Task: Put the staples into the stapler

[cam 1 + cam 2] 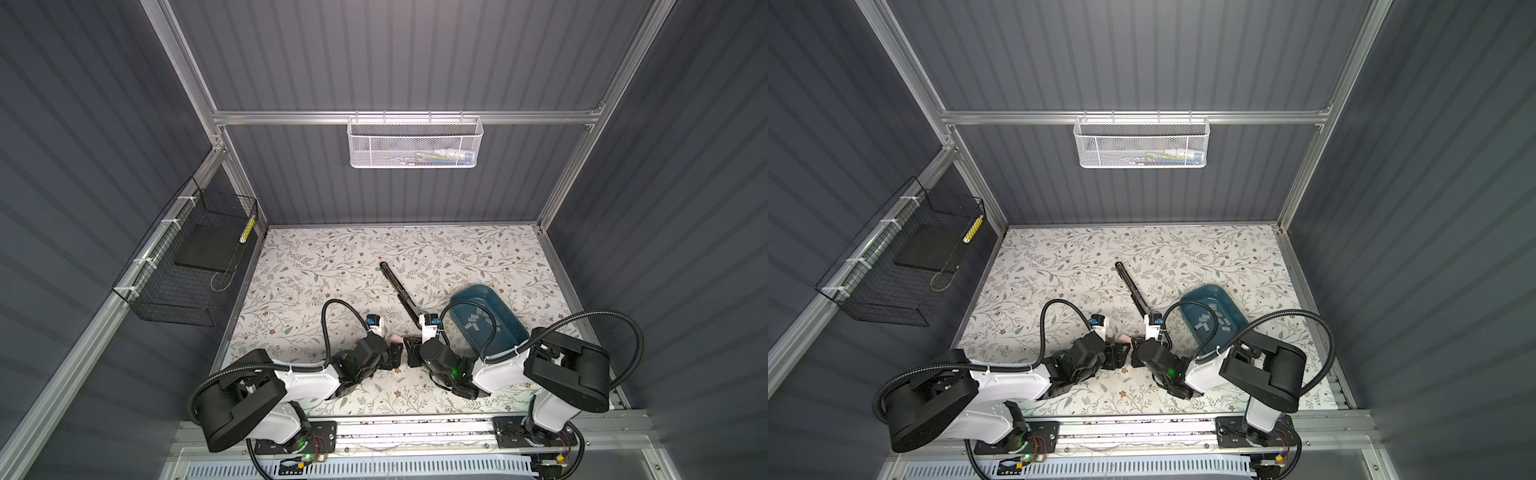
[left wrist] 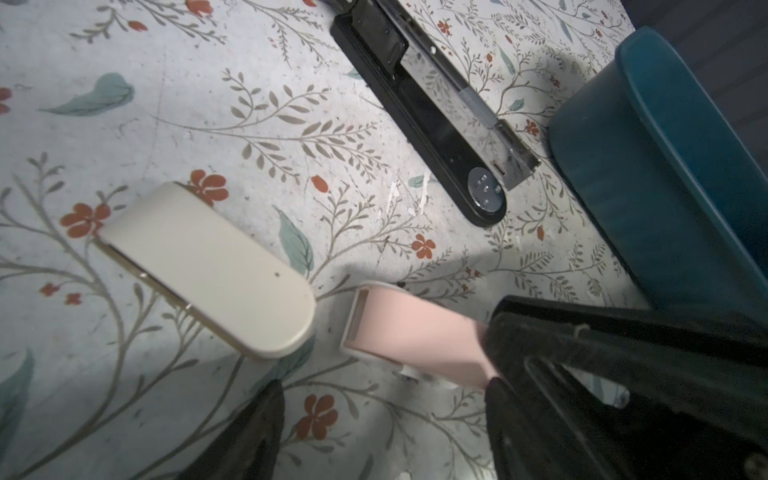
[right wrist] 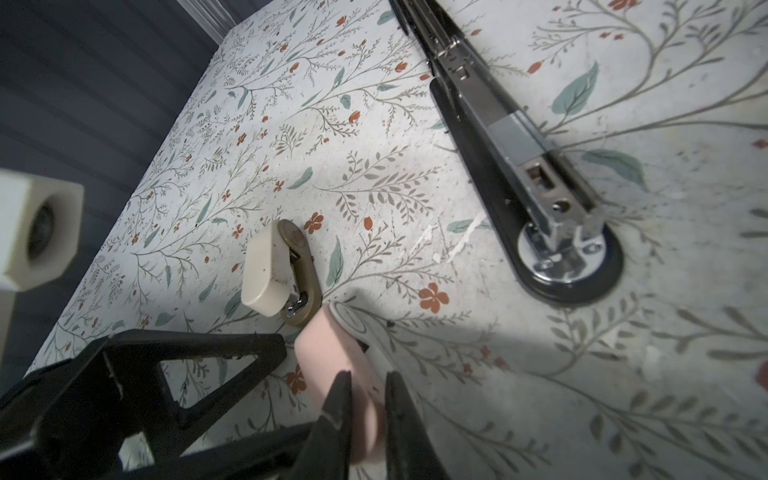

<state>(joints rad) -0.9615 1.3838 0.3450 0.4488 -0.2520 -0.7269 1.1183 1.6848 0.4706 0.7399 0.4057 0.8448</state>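
- Right gripper [image 3: 368, 382] was pinched narrow on the pink stapler [image 3: 332, 345].
- Left gripper [image 1: 394, 354] stood wide just beside it, holding nothing.
- Staples [image 1: 476, 322] lay loose in the blue tray [image 1: 509, 309], further right.
- Black stapler [image 1: 398, 286] lay opened flat beyond the grippers.

The table [image 1: 332, 257] has a pale floral cover; a black stapler [image 1: 399, 291] lies on it near the middle, opened out flat and set diagonally, its metal rail facing up in the right wrist view [image 3: 519, 158]. A teal tray [image 1: 469, 297] sits on the right side of the table, just beside the stapler's near end. Closer to the front edge lie a cream stapler [image 2: 208, 270], its top slightly raised off a brown base, and a pink stapler [image 2: 407, 336], their tips just beside each other with a narrow gap.
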